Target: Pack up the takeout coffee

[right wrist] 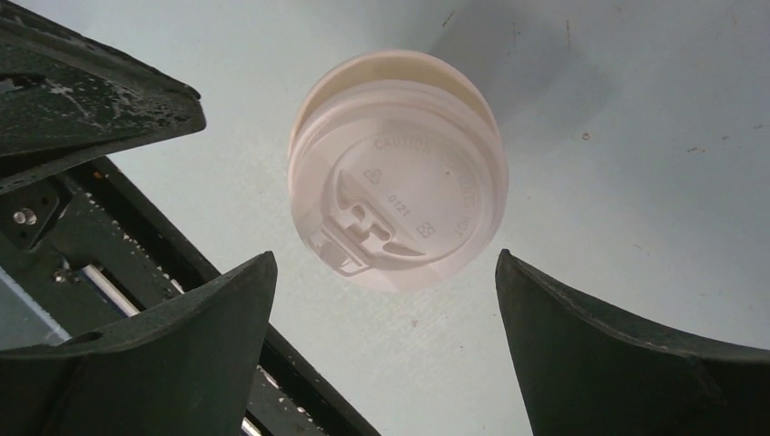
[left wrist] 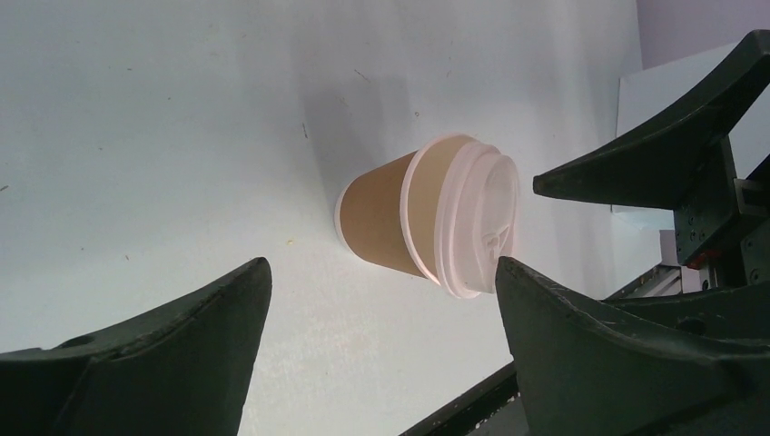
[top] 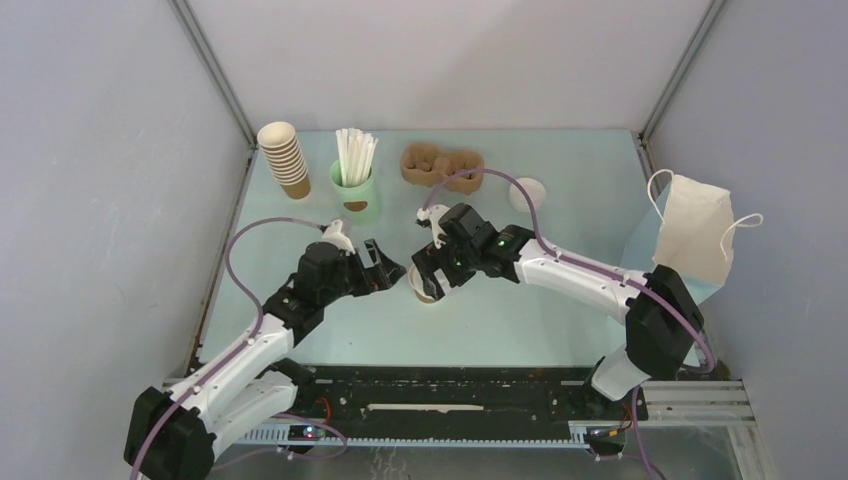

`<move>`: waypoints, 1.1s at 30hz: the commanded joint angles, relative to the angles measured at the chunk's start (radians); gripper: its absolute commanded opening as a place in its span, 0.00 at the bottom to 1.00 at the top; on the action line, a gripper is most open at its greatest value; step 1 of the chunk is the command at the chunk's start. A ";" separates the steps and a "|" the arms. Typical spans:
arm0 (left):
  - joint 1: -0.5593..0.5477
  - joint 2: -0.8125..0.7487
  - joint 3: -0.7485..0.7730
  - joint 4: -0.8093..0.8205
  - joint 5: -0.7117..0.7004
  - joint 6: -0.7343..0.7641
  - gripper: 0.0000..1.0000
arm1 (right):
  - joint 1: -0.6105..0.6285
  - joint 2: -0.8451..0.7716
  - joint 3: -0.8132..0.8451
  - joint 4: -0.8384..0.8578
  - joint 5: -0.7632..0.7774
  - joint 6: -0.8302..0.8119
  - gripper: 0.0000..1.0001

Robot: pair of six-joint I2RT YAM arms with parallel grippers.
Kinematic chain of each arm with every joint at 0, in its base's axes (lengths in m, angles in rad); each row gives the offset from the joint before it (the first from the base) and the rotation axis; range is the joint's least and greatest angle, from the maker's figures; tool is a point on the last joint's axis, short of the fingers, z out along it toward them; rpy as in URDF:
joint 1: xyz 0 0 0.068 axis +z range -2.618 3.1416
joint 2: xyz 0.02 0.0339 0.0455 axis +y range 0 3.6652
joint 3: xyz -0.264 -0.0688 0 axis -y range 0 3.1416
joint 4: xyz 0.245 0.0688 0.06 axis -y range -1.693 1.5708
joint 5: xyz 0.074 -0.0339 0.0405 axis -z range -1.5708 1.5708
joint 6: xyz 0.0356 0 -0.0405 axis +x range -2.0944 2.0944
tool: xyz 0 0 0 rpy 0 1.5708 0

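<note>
**Top view:** The takeout coffee (top: 425, 293), a small brown cup w/ a white lid, stood upright on the pale bench (top: 560, 320) near its centre, btwn the two arms and well apart from the pulp carrier (top: 443, 165) at the back. The L fingers (top: 388, 272) sat just beside the cup on its left, spread. The R fingers (top: 432, 272) hung directly over it, also spread, hiding part of the cup. Along the back edge stood a stack of lidless brown cups (top: 284, 158), a mint-green cup (top: 356, 195) of white straws (top: 354, 155) and, right of the carrier, a loose white lid (top: 527, 193). A white paper bag (top: 695, 235) w/ handles stood at the right edge.

**L wrist view:** The cup stood just ahead of the wide-open fingers, neither one touching it. Its brown wall and lid both showed. A dark finger of the R arm reached in beyond the lid, apart from it.

**R wrist view:** The camera looked straight down on the lid, w/ its raised lettering and sip tab legible. The spread fingers flanked it w/o contact.
</note>
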 commanded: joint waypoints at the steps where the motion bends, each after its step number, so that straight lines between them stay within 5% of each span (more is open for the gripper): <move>1: 0.007 -0.005 -0.023 0.022 0.002 -0.010 0.98 | 0.011 0.014 0.039 -0.006 0.069 -0.033 1.00; 33: 0.016 0.002 -0.056 0.027 -0.022 -0.028 0.97 | 0.044 0.104 0.117 -0.011 0.108 -0.022 0.91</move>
